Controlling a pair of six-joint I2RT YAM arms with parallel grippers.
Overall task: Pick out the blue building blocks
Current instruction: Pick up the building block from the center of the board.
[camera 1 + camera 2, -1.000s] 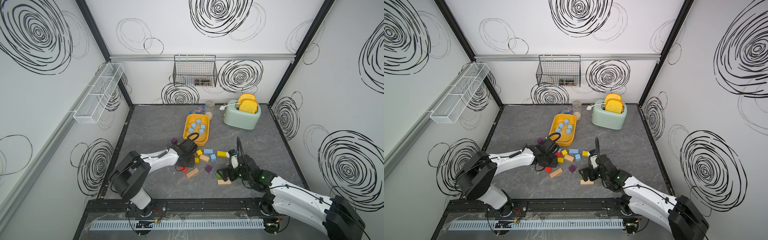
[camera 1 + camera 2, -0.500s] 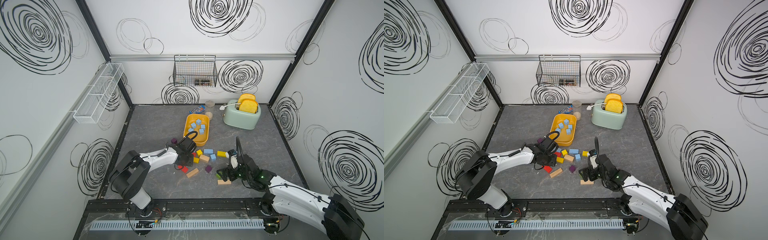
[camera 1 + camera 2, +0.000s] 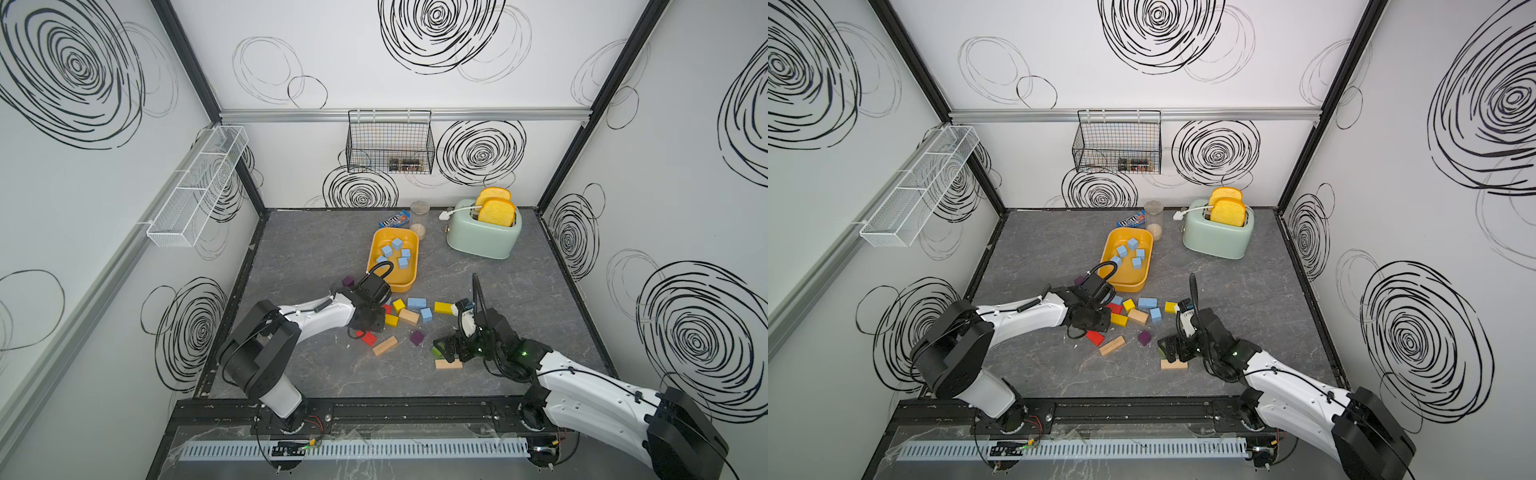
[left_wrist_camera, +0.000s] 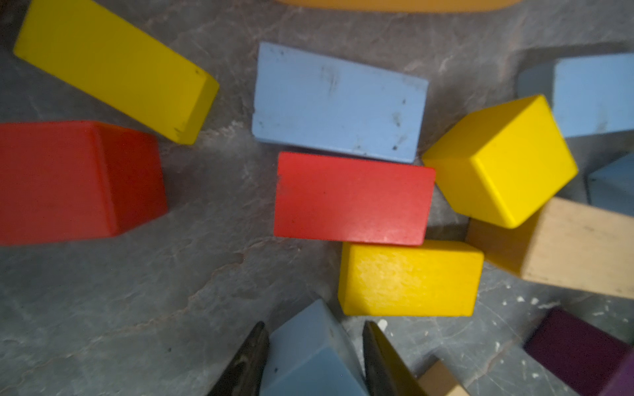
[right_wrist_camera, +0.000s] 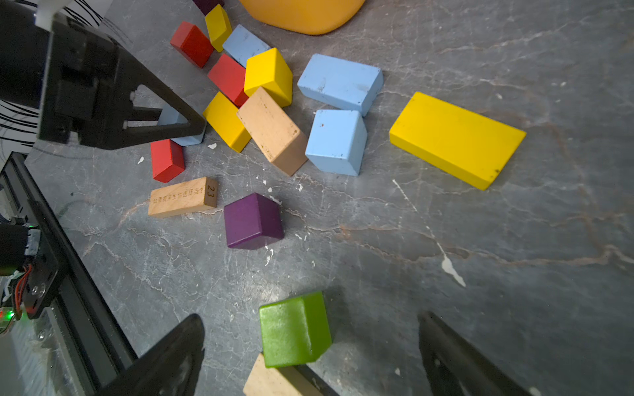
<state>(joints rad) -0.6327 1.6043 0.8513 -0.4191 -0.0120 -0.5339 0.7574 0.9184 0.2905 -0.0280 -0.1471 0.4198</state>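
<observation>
My left gripper (image 4: pixel 314 356) is shut on a light-blue block (image 4: pixel 308 349), low over the pile; the left wrist view shows that block (image 5: pixel 187 139) between its fingers. In both top views the left gripper (image 3: pixel 372 320) sits at the pile's left edge. Loose blue building blocks lie nearby: a brick (image 3: pixel 416 302) and a cube (image 3: pixel 426 314), seen closer as the brick (image 5: pixel 339 84) and the cube (image 5: pixel 334 140). Several blue cubes (image 3: pixel 397 249) lie in the yellow tray (image 3: pixel 376 245). My right gripper (image 5: pixel 310 317) is open, straddling a green block (image 5: pixel 295 329).
Red, yellow, purple and plain wood blocks are mixed into the pile, among them a red block (image 4: pixel 353 199) and a purple cube (image 5: pixel 252 219). A wood block (image 3: pixel 448 364) lies under the right gripper. A mint toaster (image 3: pixel 482 232), a jar (image 3: pixel 419 208) and a candy packet (image 3: pixel 395 219) stand at the back.
The left gripper has shifted slightly at the edge of the pile. The right arm has not moved.
</observation>
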